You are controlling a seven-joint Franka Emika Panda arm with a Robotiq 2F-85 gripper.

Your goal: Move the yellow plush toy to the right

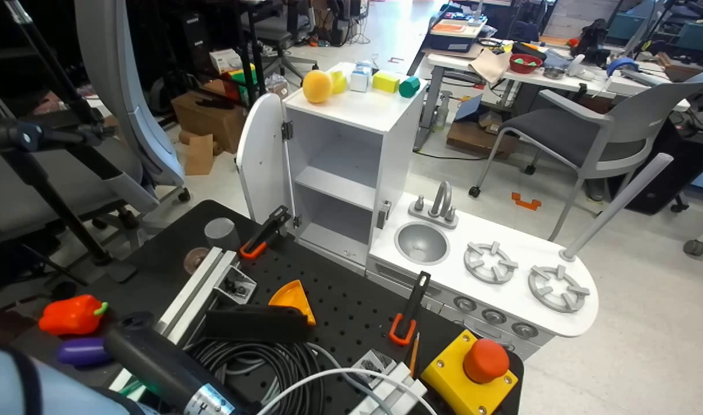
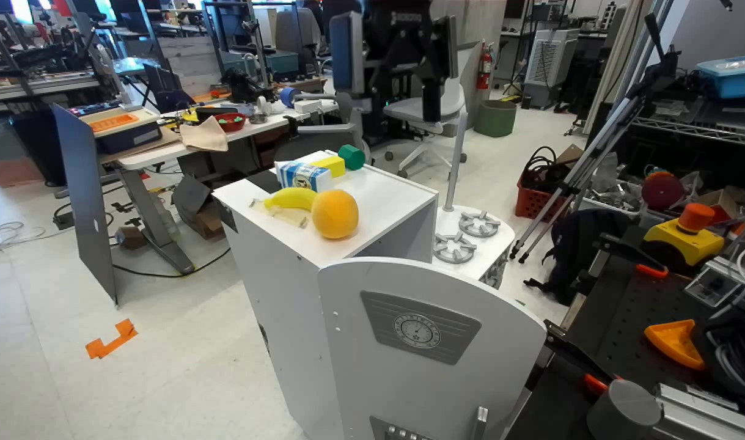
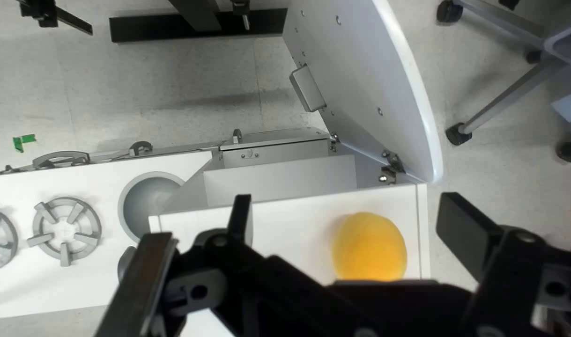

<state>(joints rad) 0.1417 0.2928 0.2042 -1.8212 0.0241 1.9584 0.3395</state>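
Note:
The yellow plush toy (image 1: pixel 318 86) is a round, orange-yellow ball. It rests on top of the white cabinet (image 1: pixel 351 109), near the edge on the door side. It also shows whole in an exterior view (image 2: pixel 335 214). In the wrist view the toy (image 3: pixel 369 245) appears between the two fingers, its lower part hidden by the gripper body. My gripper (image 3: pixel 351 222) is wide open and empty. In an exterior view the gripper (image 2: pixel 399 91) hangs high above the cabinet top level, with its fingers pointing down.
A yellow banana (image 2: pixel 291 198) lies beside the toy. A blue-white carton (image 2: pixel 305 176), a yellow block (image 2: pixel 330 165) and a green block (image 2: pixel 351 157) stand farther along the top. The cabinet door (image 2: pixel 372 348) stands open. A faucet (image 1: pixel 443 199) and a pole (image 1: pixel 619 204) rise from the lower counter.

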